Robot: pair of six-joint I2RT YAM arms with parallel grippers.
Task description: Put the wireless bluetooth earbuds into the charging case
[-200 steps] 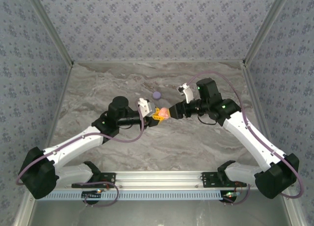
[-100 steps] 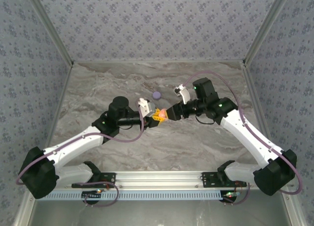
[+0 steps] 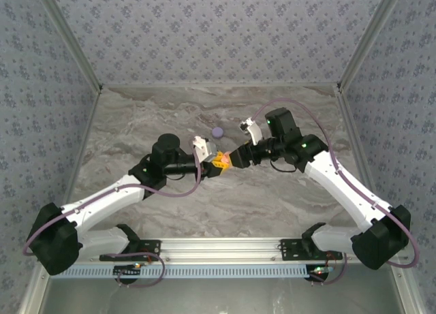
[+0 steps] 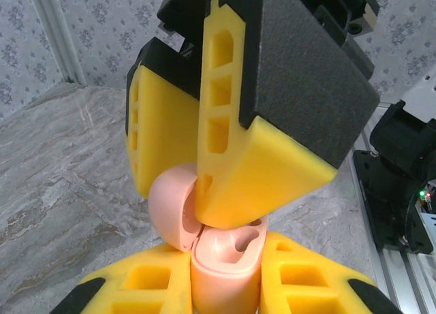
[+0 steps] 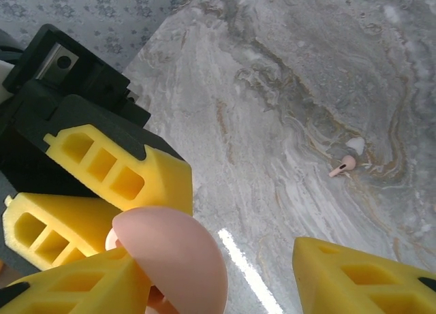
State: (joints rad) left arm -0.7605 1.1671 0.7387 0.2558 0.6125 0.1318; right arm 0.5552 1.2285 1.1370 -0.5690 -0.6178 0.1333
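Left gripper (image 4: 225,290) pinches the pale pink plastic charging case (image 4: 221,270), long axis along its fingers, mouth facing outward, lid (image 4: 172,208) swung aside. Right gripper (image 5: 225,268), jaws spread, touches that lid. Beyond its fingertips a pinkish-white earbud (image 5: 343,167) lies on the grey marble tabletop (image 5: 306,69).

Bright, even light with soft shadows, a white glare streak on the table (image 5: 286,157), wrist views slightly soft.

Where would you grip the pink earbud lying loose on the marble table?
Probably from straight above, jaws across the rounded head of the pink earbud: it lies flat on the table, and its thin stem offers little to pinch.
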